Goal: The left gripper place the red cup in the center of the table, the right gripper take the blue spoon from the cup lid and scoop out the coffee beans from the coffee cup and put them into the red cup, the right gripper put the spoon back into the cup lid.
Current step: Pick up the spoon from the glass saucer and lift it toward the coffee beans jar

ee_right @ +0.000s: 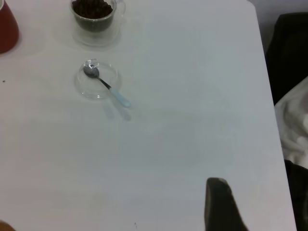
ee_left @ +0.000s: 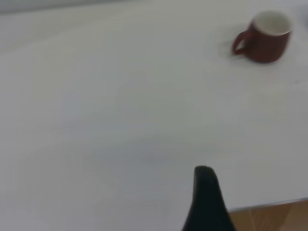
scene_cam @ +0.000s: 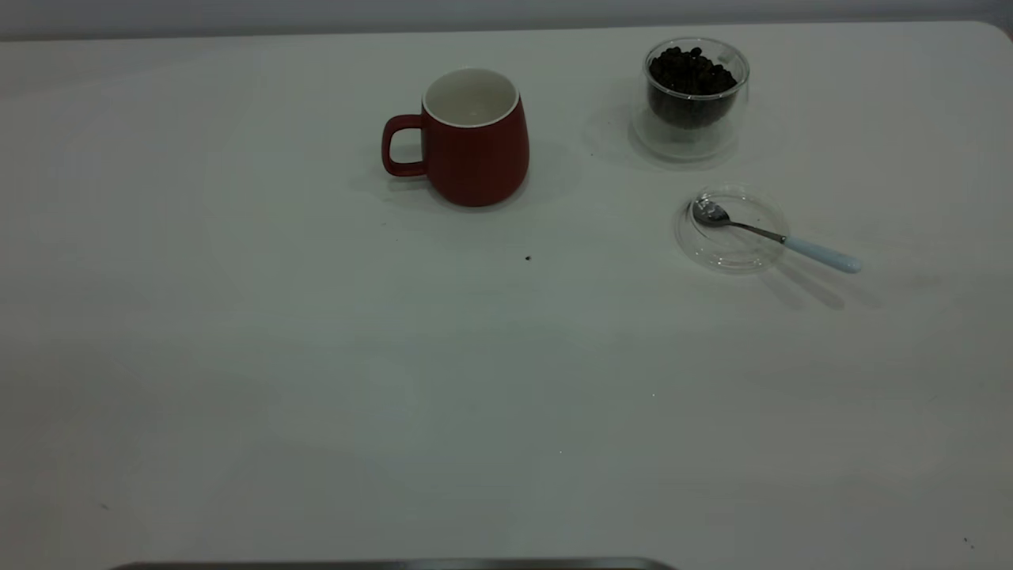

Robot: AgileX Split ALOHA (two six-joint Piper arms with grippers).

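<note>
Red cup (scene_cam: 475,142) upright on table (scene_cam: 316,356), handle turned toward the left arm's side, white inside bare. Coffee cup (scene_cam: 691,96) well apart on the right arm's side, heaped with coffee beans (scene_cam: 691,73). Cup lid (scene_cam: 730,229) just in front of coffee cup; blue spoon (scene_cam: 772,235) resting in it, bowl inside the rim, pale handle overhanging the rim onto the table. Left gripper (ee_left: 208,202) far back from red cup, near the table edge; only one dark finger in view, jaw state: cannot tell. Right gripper (ee_right: 220,204) likewise well short of lid and spoon; one finger visible, jaw state: cannot tell.
</note>
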